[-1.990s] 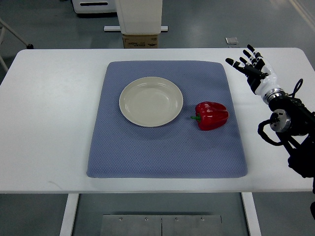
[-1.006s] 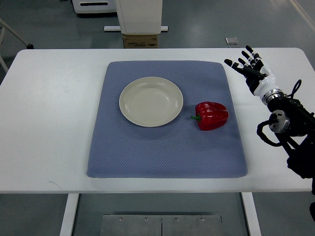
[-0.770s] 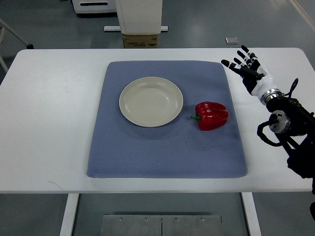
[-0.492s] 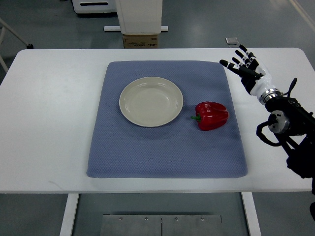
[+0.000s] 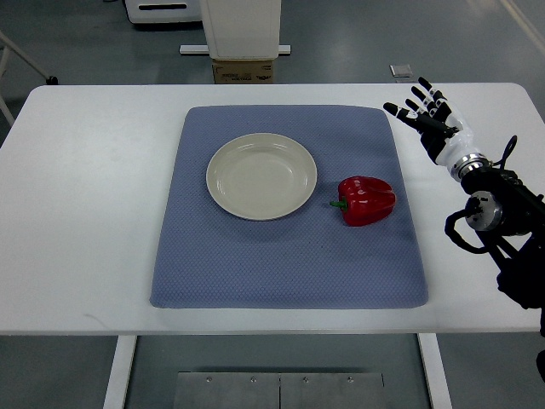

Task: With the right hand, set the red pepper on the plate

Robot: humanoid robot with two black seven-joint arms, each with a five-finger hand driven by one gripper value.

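A white rectangular table (image 5: pixel 94 213) is seen from above, and most of its middle is covered by a blue-grey textured fabric mat (image 5: pixel 289 264) with rounded corners. A round, shallow cream-coloured plate (image 5: pixel 223 192) is set on the mat, left of centre and toward the far side, and nothing is held in it. A glossy red bell pepper (image 5: pixel 368 200) with a short green stem is laid on its side on the mat just to the right of the plate, close to the rim but apart from it, with the stem pointed toward the plate. The right hand (image 5: pixel 433 118), white in the palm with black-jointed fingers (image 5: pixel 423 89), is shown over the bare table beyond the mat's far right corner, well apart from the pepper. Its fingers are spread apart and extended, and nothing is held in them. The hand is carried on a black wrist and forearm with looped cables, which are brought in from the right edge of the picture. No contact is made between the hand and the pepper, the plate or the mat. Beyond the far edge of the table, a grey floor, a white upright post and a brown cardboard box (image 5: pixel 243 71) at its foot can be made out.
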